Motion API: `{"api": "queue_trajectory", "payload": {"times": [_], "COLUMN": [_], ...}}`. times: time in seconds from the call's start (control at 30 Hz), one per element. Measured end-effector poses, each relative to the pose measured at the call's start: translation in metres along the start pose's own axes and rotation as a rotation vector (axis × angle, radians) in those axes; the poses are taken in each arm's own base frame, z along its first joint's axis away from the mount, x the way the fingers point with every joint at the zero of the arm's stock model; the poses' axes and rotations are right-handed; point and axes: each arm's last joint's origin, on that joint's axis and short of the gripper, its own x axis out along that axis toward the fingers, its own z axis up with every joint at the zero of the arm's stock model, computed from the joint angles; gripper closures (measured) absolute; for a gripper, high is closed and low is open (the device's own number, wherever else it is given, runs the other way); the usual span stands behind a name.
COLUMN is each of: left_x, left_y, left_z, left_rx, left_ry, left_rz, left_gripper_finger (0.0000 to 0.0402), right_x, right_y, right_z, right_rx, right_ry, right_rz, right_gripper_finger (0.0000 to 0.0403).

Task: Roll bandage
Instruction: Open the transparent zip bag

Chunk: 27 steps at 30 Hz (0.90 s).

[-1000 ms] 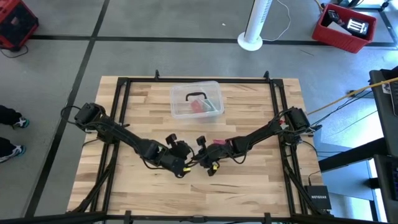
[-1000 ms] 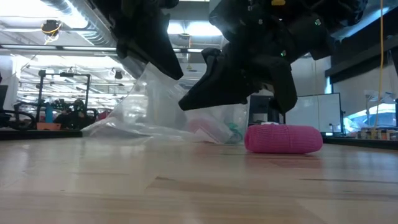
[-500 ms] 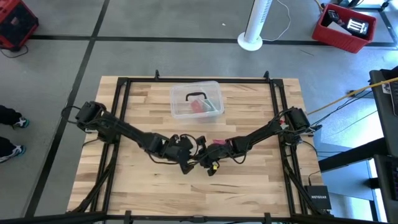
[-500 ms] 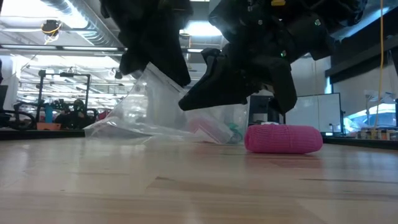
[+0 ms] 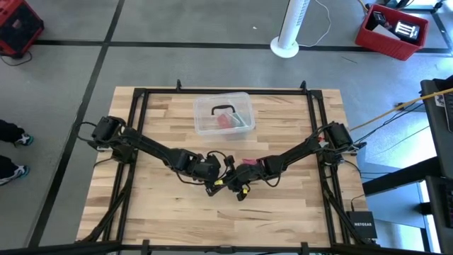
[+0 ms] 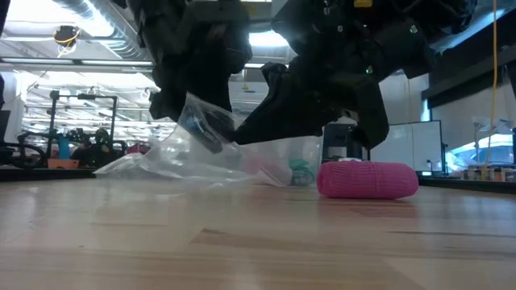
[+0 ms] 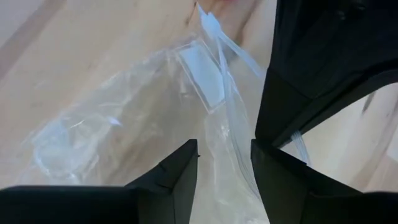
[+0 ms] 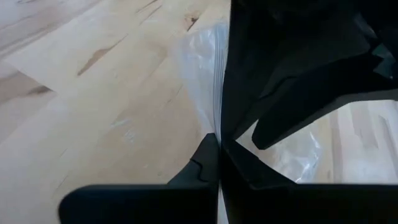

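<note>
A: Arm poses?

B: Both arms reach inward from the table's side edges and meet near centre. The left gripper [image 5: 212, 183] sits at 9 o'clock of the right gripper [image 5: 236, 185], almost touching.

A: Materials?

B: Pale wood-plank table [image 5: 283, 212]. A crumpled clear plastic wrapper [image 7: 124, 118], thin and glossy. The bandage [image 6: 368, 179] is a small pink roll of soft fabric lying on the table at 2 o'clock of the right gripper.

A: Grip states?

B: Left fingers [image 7: 171, 177] stand parted, the wrapper film running between them. Right fingers [image 8: 208, 158] are pinched together on the wrapper's edge.

A: Anything else?

B: A clear plastic box [image 5: 224, 113] at 12 o'clock of both grippers.
</note>
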Motion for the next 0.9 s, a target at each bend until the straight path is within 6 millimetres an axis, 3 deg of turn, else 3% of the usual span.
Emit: {"api": "queue_trajectory", "payload": {"times": [0.2,0.47,0.6,0.77,0.9], "left_x": [0.0,0.022,0.025,0.024,0.016], "left_y": [-0.001,0.002,0.004,0.007,0.007], "left_z": [0.001,-0.003,-0.004,-0.006,-0.005], "left_rx": [-0.009,-0.005,0.03,0.053,0.076], "left_ry": [0.02,0.077,0.075,0.051,-0.002], "left_rz": [-0.047,-0.018,0.004,0.078,0.127], "left_gripper_finger": [0.0258,0.0264,0.0303,0.0387,0.0393], "right_x": [0.0,0.0,0.0,0.0,0.0], "right_y": [0.001,-0.002,-0.001,-0.001,-0.001], "right_z": [0.0,0.001,0.0,0.0,0.0], "right_rx": [-0.001,0.001,0.001,0.001,0.0], "right_ry": [-0.005,-0.003,0.003,0.004,0.003], "right_rz": [0.006,-0.019,-0.018,-0.016,0.0], "right_gripper_finger": [0.04,0.04,0.04,0.04,0.04]}}
